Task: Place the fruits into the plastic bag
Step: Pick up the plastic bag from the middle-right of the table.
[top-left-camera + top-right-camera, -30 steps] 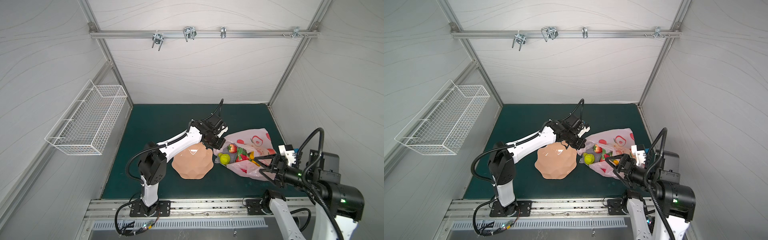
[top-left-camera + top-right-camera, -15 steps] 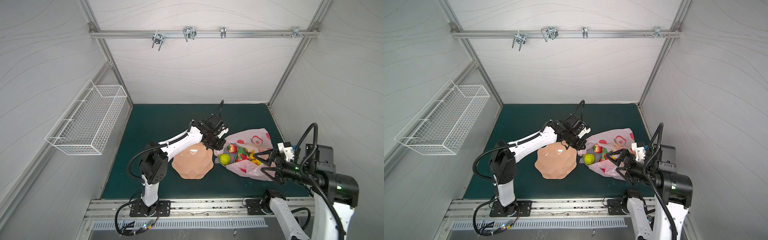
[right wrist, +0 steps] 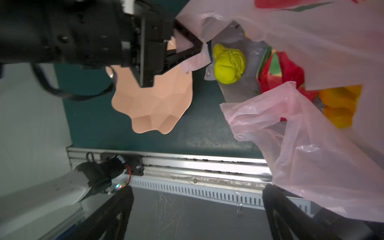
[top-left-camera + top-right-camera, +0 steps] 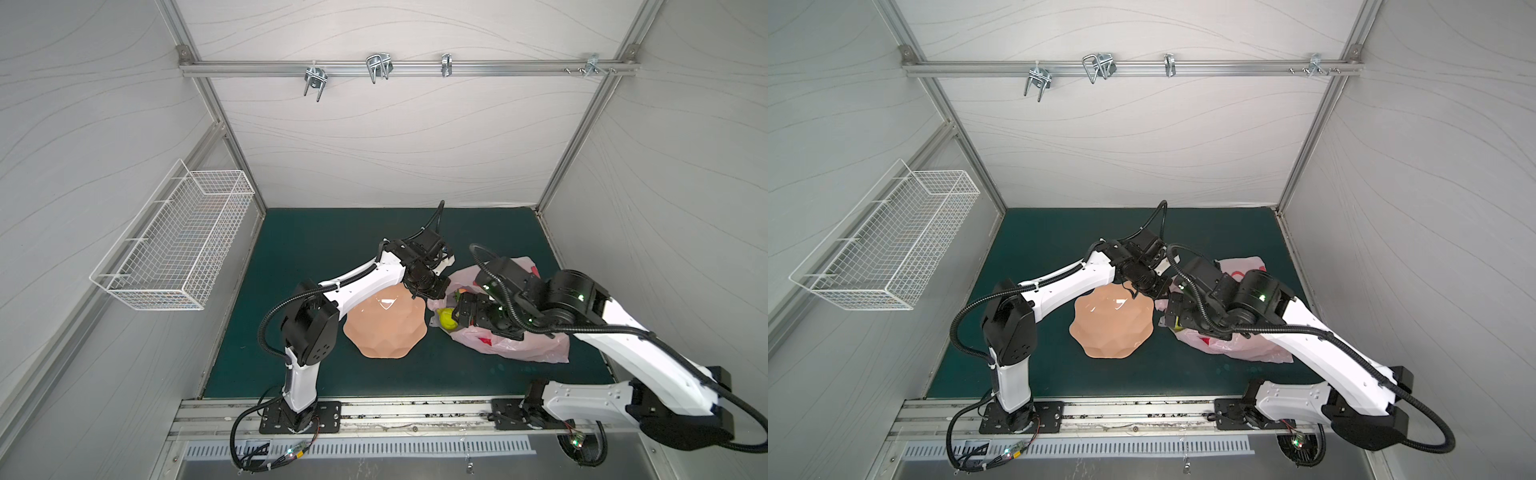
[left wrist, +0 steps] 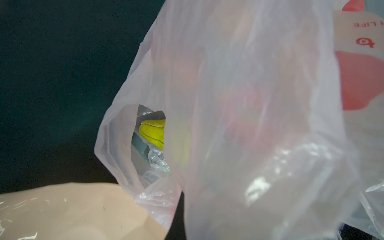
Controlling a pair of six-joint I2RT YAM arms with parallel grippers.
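Right gripper (image 4: 462,314): jaws wide, empty, over bag mouth | left gripper (image 3: 198,44): clamped on plastic bag (image 4: 521,347) rim, holding it up | yellow-green fruit (image 3: 228,64): in mouth, plate (image 4: 386,330) side, just beneath right gripper | bag: near table (image 4: 316,249) right edge | nearer arm: right

Soft, even light fills both top views, walls (image 4: 374,158) bowing at the edges. The left wrist view shows the plastic bag (image 5: 249,104) blurred; beside it, glare flecks the plate (image 5: 72,212).
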